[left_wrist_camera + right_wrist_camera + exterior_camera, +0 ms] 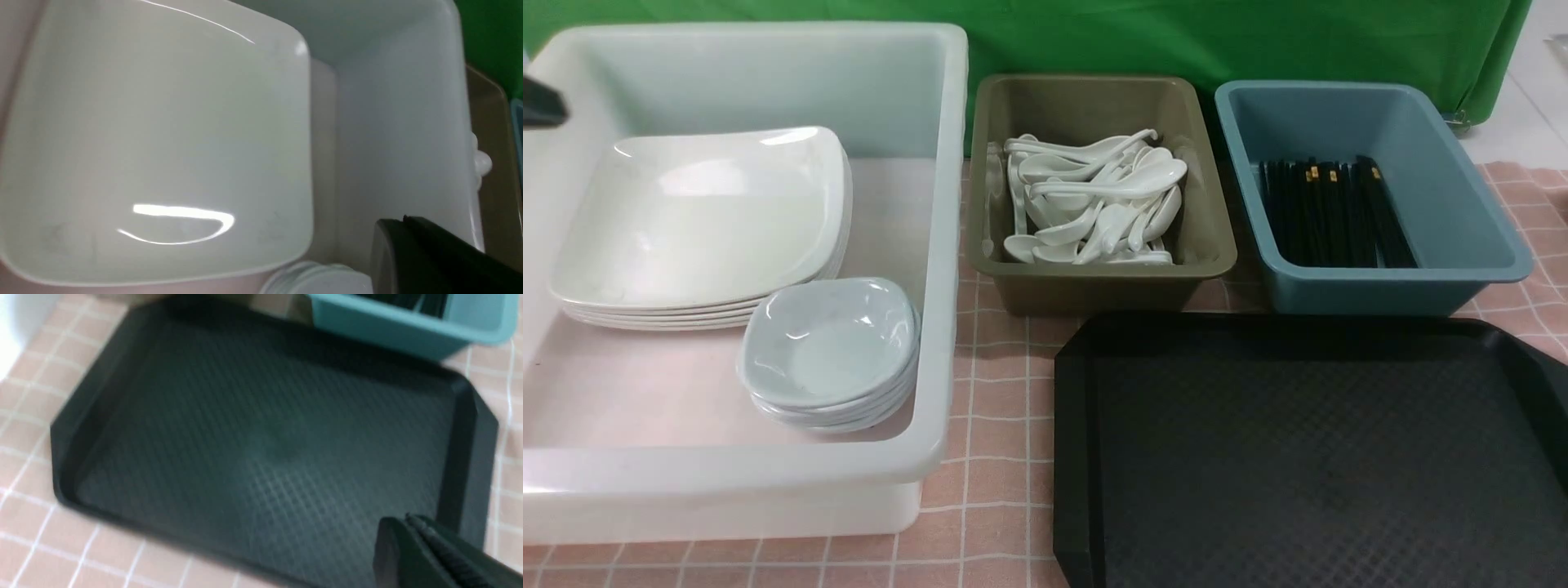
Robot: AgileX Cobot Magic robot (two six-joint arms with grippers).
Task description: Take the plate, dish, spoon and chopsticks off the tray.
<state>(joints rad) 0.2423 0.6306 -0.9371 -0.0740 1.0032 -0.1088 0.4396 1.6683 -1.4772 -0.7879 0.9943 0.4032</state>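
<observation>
The black tray (pixel 1307 441) lies at the front right with nothing on it; it also fills the right wrist view (pixel 253 428). A large white plate (pixel 703 212) tops a stack in the white tub, and shows close in the left wrist view (pixel 155 134). Small dishes (pixel 829 339) are stacked beside it. Several white spoons (pixel 1094 200) lie in the olive tub. Black chopsticks (pixel 1331 212) lie in the blue tub. My left gripper (pixel 404 218) is shut and empty above the white tub, and only a dark part of it (pixel 541 102) shows in the front view. My right gripper (pixel 408 516) is shut and empty above the tray.
The white tub (pixel 947 245) stands at the left, the olive tub (pixel 1094 282) in the middle back, the blue tub (pixel 1388 286) at the back right. All sit on a pink checked cloth (pixel 996 392). A green backdrop (pixel 1176 41) hangs behind.
</observation>
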